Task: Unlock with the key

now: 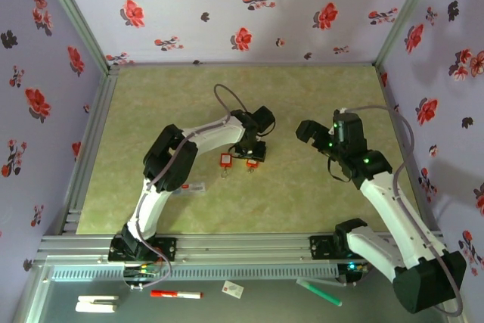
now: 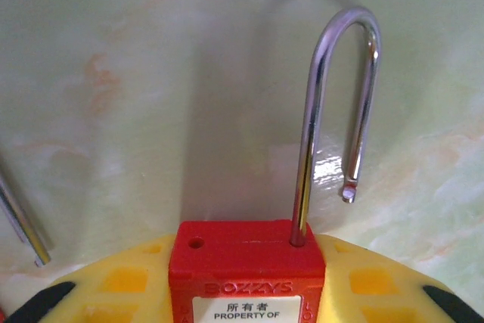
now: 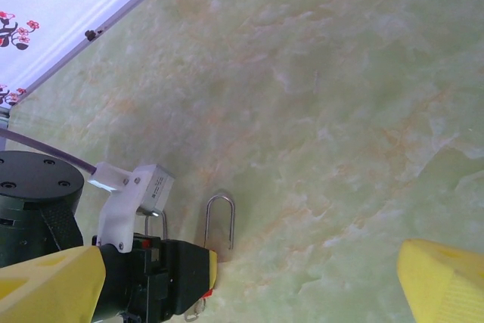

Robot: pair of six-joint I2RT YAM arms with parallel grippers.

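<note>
Two red padlocks counted near the middle of the tabletop (image 1: pixel 151 111). The free padlock (image 1: pixel 225 159) lies alone. The held padlock (image 2: pixel 246 262), just beside it, is pinched at its body by the left gripper (image 1: pixel 254 149), with yellow fingers (image 2: pixel 121 281) on either side. Its shackle (image 2: pixel 333 111) is sprung, the free end out of the body. A shiny bar (image 2: pixel 23 221) is cut off at the left wrist view's edge; what it belongs to cannot be told. The right gripper (image 1: pixel 308 135) is spread wide toward the right edge. The key is not made out: too small. One red marker (image 1: pixel 175 293) and one green marker (image 1: pixel 318 291) noted on the near ledge.
</note>
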